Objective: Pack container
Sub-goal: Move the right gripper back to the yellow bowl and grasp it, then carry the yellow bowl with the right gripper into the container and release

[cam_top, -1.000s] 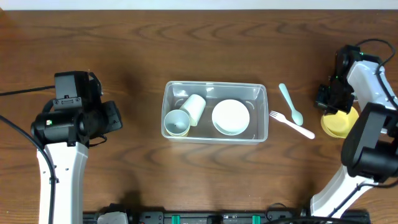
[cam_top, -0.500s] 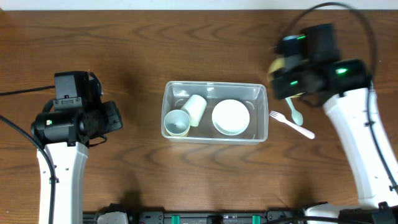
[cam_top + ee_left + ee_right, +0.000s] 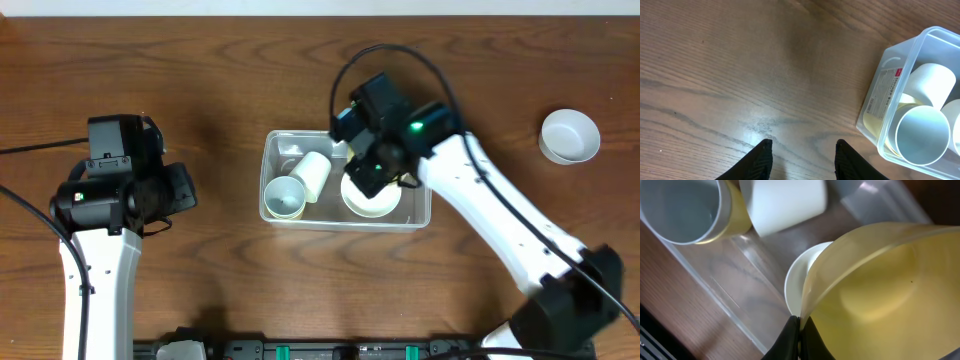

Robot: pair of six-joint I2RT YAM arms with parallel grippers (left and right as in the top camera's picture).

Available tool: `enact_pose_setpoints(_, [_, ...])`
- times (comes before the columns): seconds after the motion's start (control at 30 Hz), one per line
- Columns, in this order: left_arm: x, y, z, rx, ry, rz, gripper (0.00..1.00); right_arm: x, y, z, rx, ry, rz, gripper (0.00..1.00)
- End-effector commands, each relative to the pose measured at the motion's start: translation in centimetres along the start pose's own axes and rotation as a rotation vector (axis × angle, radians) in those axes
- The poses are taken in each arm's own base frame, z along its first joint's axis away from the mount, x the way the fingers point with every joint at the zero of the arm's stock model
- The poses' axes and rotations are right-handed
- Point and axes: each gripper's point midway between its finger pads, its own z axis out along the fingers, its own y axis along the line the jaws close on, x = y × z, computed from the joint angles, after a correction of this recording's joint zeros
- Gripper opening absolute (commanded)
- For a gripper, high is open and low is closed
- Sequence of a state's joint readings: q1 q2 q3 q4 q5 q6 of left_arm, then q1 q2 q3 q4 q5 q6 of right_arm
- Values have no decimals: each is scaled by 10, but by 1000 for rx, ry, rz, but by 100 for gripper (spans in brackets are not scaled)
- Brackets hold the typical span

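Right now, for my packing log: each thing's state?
container, open, partly packed
white cup, on its side inside
nested cups, upright inside
white dish, flat inside
yellow bowl, held by rim over container
right gripper, shut on yellow bowl
left gripper, open
white bowl, upright on table

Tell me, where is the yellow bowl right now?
In the right wrist view, the yellow bowl is pinched at its rim by the right gripper. It hangs over the white dish in the container's right half, beside the white cup.
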State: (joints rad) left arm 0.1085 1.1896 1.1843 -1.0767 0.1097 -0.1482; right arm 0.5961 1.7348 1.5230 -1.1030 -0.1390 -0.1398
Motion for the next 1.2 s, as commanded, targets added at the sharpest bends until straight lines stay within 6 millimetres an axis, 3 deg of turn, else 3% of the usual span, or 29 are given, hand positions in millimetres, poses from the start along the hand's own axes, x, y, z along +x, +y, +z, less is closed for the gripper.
enact_pose_setpoints(0.0, [1, -1, 1, 7, 9, 16, 41, 3, 8, 11, -4, 37, -37, 1])
enact_pose_setpoints(0.2, [1, -1, 1, 7, 9, 16, 41, 7, 12, 14, -6, 63, -47, 4])
enact_pose_setpoints(0.3, [1, -1, 1, 7, 9, 16, 41, 11, 8, 14, 16, 79, -44, 20])
enact_pose_setpoints(0.4, [1, -1, 1, 7, 9, 16, 41, 13, 5, 14, 34, 88, -44, 24])
enact_pose_setpoints(0.67, [1, -1, 1, 7, 10, 16, 41, 10, -4, 14, 79, 77, -27, 18])
enact_pose_setpoints(0.8, [1, -1, 1, 7, 10, 16, 42, 3, -33, 5, 195, 30, 120, 20])
enact_pose_setpoints(0.93, [1, -1, 1, 7, 10, 16, 42, -6, -81, -24, 297, -67, 309, 25])
enact_pose_setpoints(1.0, [1, -1, 1, 7, 9, 16, 42, -9, -107, -43, 324, -124, 394, 37])
enact_pose_setpoints(1.17, [1, -1, 1, 7, 10, 16, 41, 5, -204, -88, 425, -271, 649, 69])
